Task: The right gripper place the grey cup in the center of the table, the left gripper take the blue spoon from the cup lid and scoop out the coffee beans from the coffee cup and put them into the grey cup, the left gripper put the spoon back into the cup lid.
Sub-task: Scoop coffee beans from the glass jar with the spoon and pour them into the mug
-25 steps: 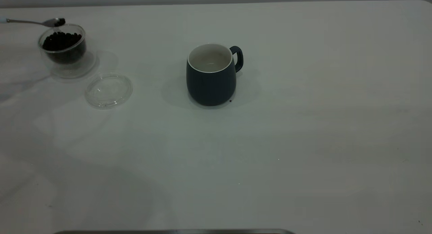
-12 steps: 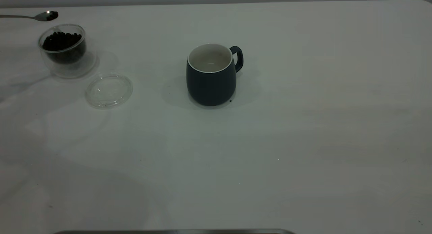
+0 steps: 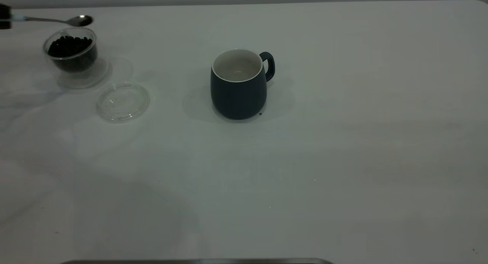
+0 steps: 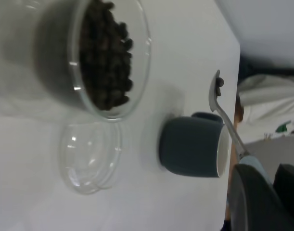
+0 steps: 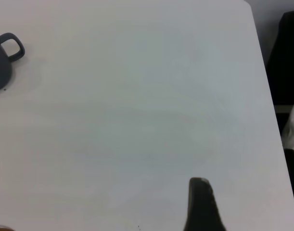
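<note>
The grey cup (image 3: 238, 87) stands upright mid-table, its white inside bare; it also shows as the grey cup (image 4: 192, 147) and the grey cup (image 5: 0, 60). At the far left, the glass coffee cup (image 3: 70, 54) holds coffee beans (image 3: 68, 47). The clear cup lid (image 3: 122, 102) lies flat beside it, nothing on it. My left gripper (image 3: 4, 16) is shut on the blue spoon (image 3: 57, 20) by its pale handle. The spoon hangs level above the coffee cup's far rim. A few beans sit in the spoon bowl (image 4: 218, 87). My right gripper (image 5: 200, 204) hovers over bare table, well right of the grey cup.
One loose bean (image 3: 260, 113) lies at the grey cup's foot. The white table (image 3: 343, 161) stretches wide to the right and front. A metal edge (image 3: 198, 261) runs along the bottom. Beyond the table edge, a person's pale clothing (image 4: 269, 103) shows.
The spoon shifted right toward the grey cup. The left gripper's tip has come into view at the left edge.
</note>
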Tool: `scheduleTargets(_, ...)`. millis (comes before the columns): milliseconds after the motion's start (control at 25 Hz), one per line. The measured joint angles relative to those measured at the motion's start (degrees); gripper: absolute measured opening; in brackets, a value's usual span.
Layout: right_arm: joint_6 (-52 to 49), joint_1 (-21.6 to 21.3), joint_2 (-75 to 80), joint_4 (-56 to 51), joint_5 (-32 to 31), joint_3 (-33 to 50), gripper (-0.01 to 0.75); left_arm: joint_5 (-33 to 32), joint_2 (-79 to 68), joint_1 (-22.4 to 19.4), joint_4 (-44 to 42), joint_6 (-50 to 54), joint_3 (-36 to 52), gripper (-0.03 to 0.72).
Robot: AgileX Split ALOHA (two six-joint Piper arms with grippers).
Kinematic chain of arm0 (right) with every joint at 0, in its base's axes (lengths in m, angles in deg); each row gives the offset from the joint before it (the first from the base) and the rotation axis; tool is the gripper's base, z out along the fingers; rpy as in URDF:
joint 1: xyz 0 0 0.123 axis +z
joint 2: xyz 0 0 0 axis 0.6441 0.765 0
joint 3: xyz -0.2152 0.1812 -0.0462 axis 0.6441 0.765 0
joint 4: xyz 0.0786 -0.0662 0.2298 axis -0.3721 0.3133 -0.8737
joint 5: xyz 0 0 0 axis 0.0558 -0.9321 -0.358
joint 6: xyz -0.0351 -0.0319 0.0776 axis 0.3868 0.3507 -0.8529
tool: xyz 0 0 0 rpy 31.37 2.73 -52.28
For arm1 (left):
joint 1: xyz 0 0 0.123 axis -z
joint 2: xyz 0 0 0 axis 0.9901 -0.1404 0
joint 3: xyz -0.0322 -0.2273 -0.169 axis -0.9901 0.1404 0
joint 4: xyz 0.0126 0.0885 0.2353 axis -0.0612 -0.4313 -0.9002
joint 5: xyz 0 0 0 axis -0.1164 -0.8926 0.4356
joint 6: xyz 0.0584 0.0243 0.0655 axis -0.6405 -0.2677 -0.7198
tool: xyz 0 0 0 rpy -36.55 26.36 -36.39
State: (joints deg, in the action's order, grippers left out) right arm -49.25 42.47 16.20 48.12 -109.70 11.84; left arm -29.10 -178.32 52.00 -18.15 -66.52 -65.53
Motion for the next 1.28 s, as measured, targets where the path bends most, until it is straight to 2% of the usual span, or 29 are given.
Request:
scheduleTargets(720,0.00,0.00,0.00,0.00,0.00,0.00,0.462,0.00,0.00,16.10,0.18,0.10,0.00,0.123)
scheduleTargets(1280,0.05,0.00,0.00,0.00,0.00,0.00,0.462,1.62,0.00,24.19,1.30,-0.26,0.00,0.123)
